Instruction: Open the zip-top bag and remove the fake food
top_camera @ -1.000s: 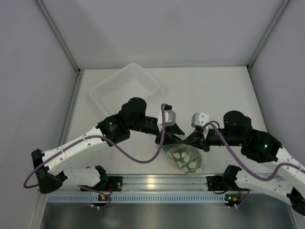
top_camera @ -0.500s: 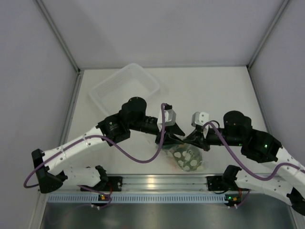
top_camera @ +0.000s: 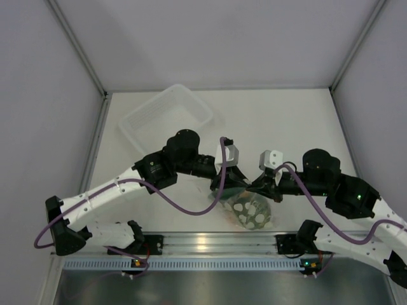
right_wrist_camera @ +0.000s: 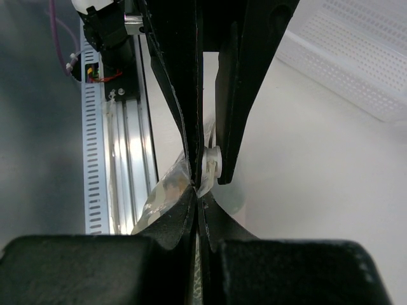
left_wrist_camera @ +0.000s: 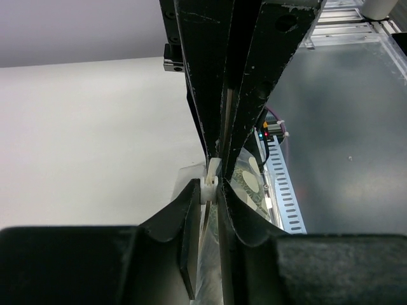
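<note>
The zip-top bag [top_camera: 253,215] is a clear crinkly pouch hanging between my two grippers near the table's front edge. Inside it shows fake food: a green piece with pale spots [top_camera: 249,210], also in the left wrist view [left_wrist_camera: 249,183]. My left gripper [top_camera: 236,184] is shut on the bag's white zip slider [left_wrist_camera: 212,182]. My right gripper [top_camera: 255,189] is shut on the bag's top edge [right_wrist_camera: 198,190], right beside the slider [right_wrist_camera: 210,164]. The two grippers' fingertips meet nose to nose. A teal-green piece and a bit of orange also show through the bag.
A translucent white perforated basket [top_camera: 137,121] lies at the back left, also in the right wrist view [right_wrist_camera: 356,57]. A metal rail [top_camera: 210,241] runs along the front edge just below the bag. White walls close in the sides and back.
Both grippers have shifted slightly to the right with the bag held between them. The bag hangs a little further right and more gathered under the fingertips.
</note>
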`<state>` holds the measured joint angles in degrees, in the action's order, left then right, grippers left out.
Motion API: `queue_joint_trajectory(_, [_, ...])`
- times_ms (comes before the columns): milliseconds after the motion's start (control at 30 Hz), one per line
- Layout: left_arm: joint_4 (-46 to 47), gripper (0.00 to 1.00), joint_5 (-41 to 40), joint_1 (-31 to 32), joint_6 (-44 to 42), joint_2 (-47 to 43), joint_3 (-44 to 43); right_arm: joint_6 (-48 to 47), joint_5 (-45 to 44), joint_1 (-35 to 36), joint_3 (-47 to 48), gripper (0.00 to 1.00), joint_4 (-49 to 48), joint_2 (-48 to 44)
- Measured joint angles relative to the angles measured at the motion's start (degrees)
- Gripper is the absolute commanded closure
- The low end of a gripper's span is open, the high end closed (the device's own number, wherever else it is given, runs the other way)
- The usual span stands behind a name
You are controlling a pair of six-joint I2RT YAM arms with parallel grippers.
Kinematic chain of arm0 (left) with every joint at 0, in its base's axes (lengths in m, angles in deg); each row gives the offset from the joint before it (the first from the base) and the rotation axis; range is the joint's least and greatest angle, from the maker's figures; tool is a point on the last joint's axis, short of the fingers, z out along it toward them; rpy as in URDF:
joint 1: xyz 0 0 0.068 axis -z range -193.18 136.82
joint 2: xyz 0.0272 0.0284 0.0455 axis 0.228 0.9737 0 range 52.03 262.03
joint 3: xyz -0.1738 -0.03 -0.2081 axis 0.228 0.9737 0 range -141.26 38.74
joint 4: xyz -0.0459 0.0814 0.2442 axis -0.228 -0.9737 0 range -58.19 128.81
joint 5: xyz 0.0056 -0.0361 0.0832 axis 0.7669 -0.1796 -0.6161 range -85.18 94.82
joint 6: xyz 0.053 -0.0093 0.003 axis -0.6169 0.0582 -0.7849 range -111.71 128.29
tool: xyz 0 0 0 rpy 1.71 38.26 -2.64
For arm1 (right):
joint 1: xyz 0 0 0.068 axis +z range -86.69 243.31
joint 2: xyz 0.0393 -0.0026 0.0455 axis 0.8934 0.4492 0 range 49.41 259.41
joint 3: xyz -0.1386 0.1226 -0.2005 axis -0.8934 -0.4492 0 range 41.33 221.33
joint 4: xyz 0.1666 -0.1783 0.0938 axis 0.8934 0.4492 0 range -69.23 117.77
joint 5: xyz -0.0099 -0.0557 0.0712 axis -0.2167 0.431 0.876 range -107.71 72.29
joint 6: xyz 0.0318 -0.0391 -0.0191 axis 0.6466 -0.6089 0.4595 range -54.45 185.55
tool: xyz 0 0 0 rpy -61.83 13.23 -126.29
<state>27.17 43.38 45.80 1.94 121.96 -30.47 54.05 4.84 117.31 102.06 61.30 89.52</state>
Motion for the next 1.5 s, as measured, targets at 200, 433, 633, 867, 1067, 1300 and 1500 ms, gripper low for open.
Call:
queue_joint_trajectory(200, [-0.1,1.0,-0.1,0.0,-0.2,0.0,0.0,0.0,-0.3,0.0,0.0,1.0,0.0,0.1])
queue_joint_trajectory(433, [0.3,1.0,-1.6,-0.2,-0.7,-2.6,2.9,0.3,-2.3,0.0,-1.1,1.0,-0.9,-1.5])
queue_joint_trajectory(633, [0.1,1.0,-2.0,-1.1,-0.7,-6.7,7.0,0.8,-2.6,0.0,-1.1,1.0,-1.2,-3.1])
queue_joint_trajectory(867, [0.5,1.0,-3.7,-3.2,-0.5,-9.8,11.8,1.1,-4.8,0.0,-1.1,1.0,0.2,-6.2])
queue_joint_trajectory(1067, [1.0,1.0,-5.6,-4.7,-0.2,-14.2,17.7,1.1,-7.0,0.0,-0.9,1.0,2.2,-9.0])
queue_joint_trajectory(1300, [4.4,1.0,-9.9,-7.4,1.1,-19.9,26.0,1.6,-12.2,0.0,0.3,1.0,5.3,-11.1])
queue_joint_trajectory(1500, [8.9,1.0,-11.1,-10.6,2.8,-21.4,32.2,3.6,-19.2,0.0,2.3,1.0,7.3,-12.4])
